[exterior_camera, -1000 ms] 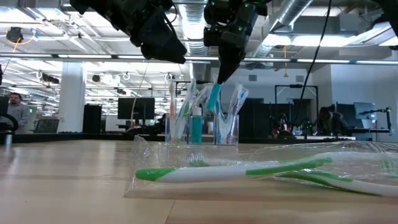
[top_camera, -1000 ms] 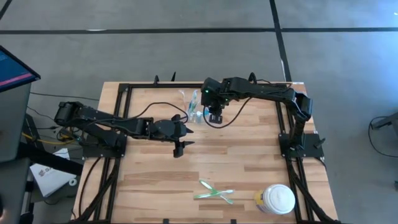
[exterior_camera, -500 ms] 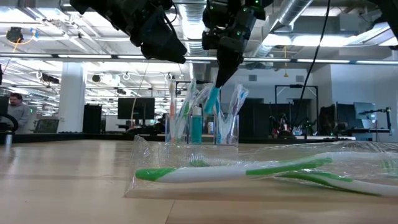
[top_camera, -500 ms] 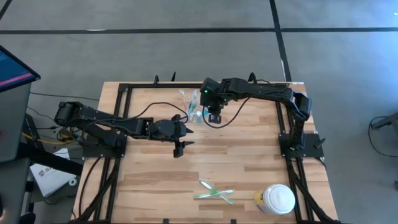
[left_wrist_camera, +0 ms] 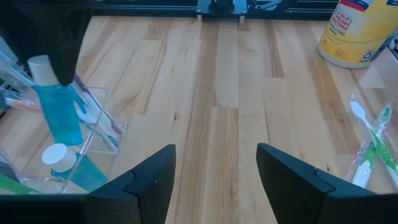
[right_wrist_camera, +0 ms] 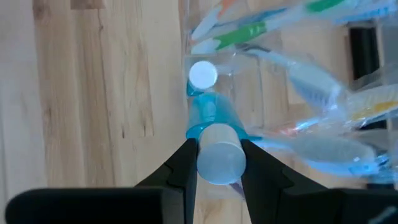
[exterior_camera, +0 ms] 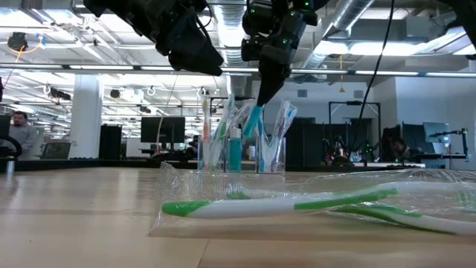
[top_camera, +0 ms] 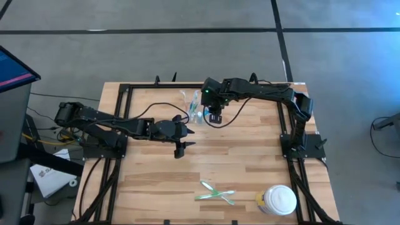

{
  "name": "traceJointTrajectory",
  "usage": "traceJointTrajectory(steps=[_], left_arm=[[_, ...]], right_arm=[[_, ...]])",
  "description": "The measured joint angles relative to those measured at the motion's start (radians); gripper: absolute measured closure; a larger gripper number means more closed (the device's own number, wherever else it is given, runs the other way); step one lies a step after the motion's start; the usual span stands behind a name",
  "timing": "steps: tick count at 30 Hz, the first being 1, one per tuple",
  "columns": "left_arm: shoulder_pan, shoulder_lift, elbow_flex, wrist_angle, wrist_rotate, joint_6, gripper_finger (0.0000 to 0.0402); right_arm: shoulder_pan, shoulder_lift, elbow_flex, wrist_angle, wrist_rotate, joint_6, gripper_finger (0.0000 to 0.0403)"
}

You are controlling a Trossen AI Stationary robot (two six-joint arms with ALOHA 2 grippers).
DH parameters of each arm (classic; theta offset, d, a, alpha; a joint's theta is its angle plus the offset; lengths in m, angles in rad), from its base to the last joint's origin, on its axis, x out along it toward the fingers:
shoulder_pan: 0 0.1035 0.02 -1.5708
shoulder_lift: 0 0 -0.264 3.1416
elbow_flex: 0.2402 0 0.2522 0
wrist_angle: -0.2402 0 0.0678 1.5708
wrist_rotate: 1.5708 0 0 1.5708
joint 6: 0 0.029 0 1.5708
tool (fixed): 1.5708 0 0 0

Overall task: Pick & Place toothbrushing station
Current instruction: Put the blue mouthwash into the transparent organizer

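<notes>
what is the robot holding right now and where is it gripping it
The right gripper holds a teal tube by its white cap end, over the clear holder. The left gripper is open, empty.

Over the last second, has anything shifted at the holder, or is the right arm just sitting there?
Barely anything. The right tool, shut on the teal tube, has crept slightly down and toward the clear holder, carrying the tube with it. The left tool hangs open over mid-table, unmoved. The wrapped toothbrushes and white jar lie as before.
</notes>
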Motion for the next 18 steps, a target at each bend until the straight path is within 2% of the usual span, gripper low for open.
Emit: traceJointTrajectory(steps=[18], left_arm=[[0.000, 0.000, 0.000, 0.005, -0.002, 0.000, 0.0184]], right_arm=[[-0.027, 0.001, -0.090, 0.096, -0.022, -0.017, 0.0317]])
